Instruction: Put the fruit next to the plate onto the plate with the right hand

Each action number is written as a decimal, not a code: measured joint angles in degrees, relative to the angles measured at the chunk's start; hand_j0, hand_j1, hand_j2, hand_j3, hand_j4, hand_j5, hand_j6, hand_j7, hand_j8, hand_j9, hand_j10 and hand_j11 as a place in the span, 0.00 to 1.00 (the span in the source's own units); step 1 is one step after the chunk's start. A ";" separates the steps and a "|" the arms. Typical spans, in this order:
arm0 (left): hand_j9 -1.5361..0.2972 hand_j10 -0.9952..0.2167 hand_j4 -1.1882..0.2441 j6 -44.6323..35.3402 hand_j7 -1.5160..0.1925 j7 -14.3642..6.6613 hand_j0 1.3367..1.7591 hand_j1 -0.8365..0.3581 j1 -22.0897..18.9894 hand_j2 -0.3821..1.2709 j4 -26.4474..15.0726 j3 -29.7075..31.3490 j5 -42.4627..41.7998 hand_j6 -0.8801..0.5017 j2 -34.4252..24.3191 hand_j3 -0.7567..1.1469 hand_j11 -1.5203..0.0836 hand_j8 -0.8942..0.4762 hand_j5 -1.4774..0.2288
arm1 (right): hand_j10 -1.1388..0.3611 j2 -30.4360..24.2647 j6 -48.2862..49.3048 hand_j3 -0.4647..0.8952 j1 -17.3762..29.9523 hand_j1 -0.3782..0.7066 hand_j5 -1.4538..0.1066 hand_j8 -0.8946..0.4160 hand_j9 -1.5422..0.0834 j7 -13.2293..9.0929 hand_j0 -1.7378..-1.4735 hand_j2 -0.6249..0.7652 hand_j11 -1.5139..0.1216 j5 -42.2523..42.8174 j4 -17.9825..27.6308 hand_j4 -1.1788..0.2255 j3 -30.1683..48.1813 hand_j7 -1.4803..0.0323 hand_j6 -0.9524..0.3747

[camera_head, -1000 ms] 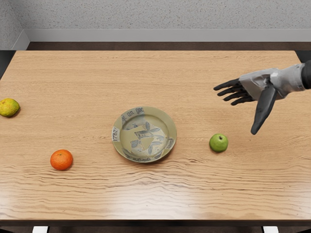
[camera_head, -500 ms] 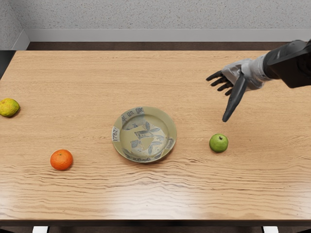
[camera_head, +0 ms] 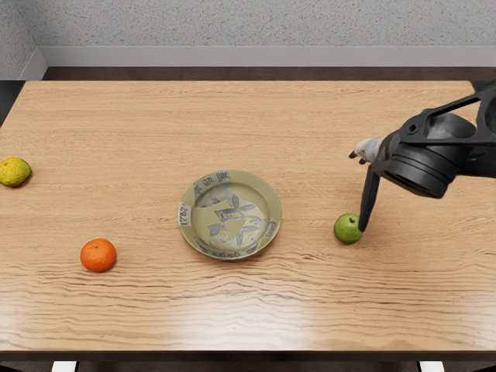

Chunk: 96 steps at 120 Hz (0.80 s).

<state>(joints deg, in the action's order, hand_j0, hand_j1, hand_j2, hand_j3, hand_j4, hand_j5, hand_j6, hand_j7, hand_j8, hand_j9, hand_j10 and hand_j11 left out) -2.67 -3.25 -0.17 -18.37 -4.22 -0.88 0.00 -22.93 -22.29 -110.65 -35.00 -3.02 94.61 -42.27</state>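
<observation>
I saw the plate mid-table, apple to its right, orange front-left, lemon far left.

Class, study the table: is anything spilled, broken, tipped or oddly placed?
Nothing stands out. The plate lies flat; the apple, orange and yellow-green fruit sit whole on the table, and the right hand reaches down at the apple.
</observation>
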 joint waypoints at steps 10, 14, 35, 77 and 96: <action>0.84 0.82 0.83 0.01 0.89 0.00 0.76 0.99 0.00 0.23 0.00 0.00 0.00 0.64 0.00 0.40 0.95 0.65 0.86 | 0.73 1.03 -0.68 0.34 1.40 0.07 0.90 0.65 0.92 0.00 0.30 0.44 0.90 0.21 0.01 0.81 0.40 0.95 0.69; 0.84 0.82 0.83 0.01 0.89 0.00 0.76 0.99 0.00 0.23 0.00 0.00 0.00 0.64 0.00 0.40 0.95 0.65 0.86 | 0.73 1.52 -1.14 0.34 2.05 0.07 0.90 0.65 0.92 0.00 0.30 0.44 0.90 0.42 0.00 0.81 0.63 0.95 0.69; 0.84 0.82 0.83 -0.01 0.89 0.00 0.76 0.99 0.00 0.23 0.00 0.00 -0.01 0.64 0.00 0.40 0.95 0.65 0.86 | 0.73 3.47 -5.54 0.34 5.77 0.07 0.90 0.65 0.92 0.00 0.30 0.44 0.90 3.44 -0.23 0.81 1.60 0.95 0.69; 0.84 0.82 0.83 -0.01 0.89 0.00 0.76 0.99 0.00 0.23 0.00 0.00 0.00 0.64 0.00 0.40 0.95 0.65 0.86 | 0.73 4.14 -8.24 0.34 9.53 0.07 0.90 0.65 0.92 0.00 0.30 0.44 0.90 5.69 -0.83 0.81 1.79 0.95 0.69; 0.84 0.82 0.83 0.01 0.89 0.00 0.76 0.99 0.00 0.23 0.00 0.00 0.00 0.64 0.00 0.40 0.95 0.65 0.86 | 0.73 4.31 -10.04 0.34 10.05 0.07 0.90 0.65 0.92 0.00 0.30 0.44 0.90 6.00 -0.74 0.81 1.81 0.95 0.69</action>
<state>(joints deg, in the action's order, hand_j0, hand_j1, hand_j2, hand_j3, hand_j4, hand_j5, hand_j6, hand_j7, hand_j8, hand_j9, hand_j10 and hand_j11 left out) -2.66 -3.25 -0.18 -18.37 -4.22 -0.88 0.00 -18.62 -32.33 -100.60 -35.00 2.98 93.87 -40.46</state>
